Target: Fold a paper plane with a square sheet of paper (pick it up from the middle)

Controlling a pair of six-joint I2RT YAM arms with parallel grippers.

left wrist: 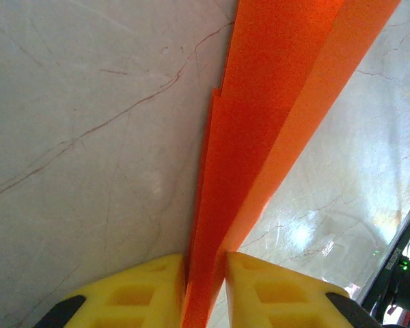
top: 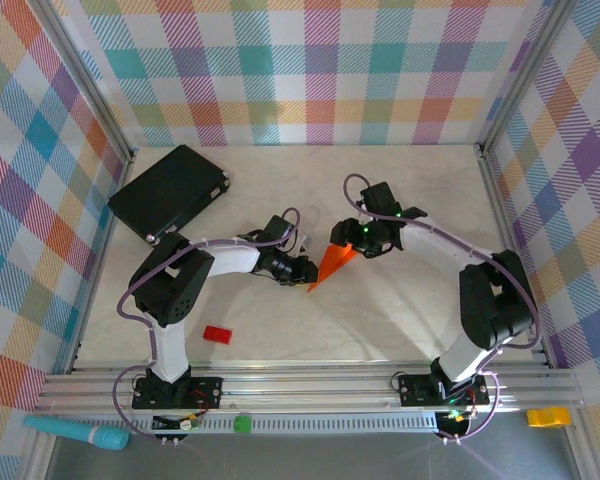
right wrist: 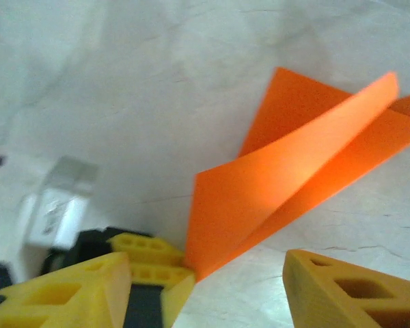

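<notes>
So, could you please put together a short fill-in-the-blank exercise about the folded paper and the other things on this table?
1. The paper plane is bright ____.
2. The left gripper is ____ around the plane's pointed end.
3. The black flat case lies on the far ____ side of the table.
4. The small block near the left arm is ____.
Missing words: orange; partly open; left; red.
</notes>
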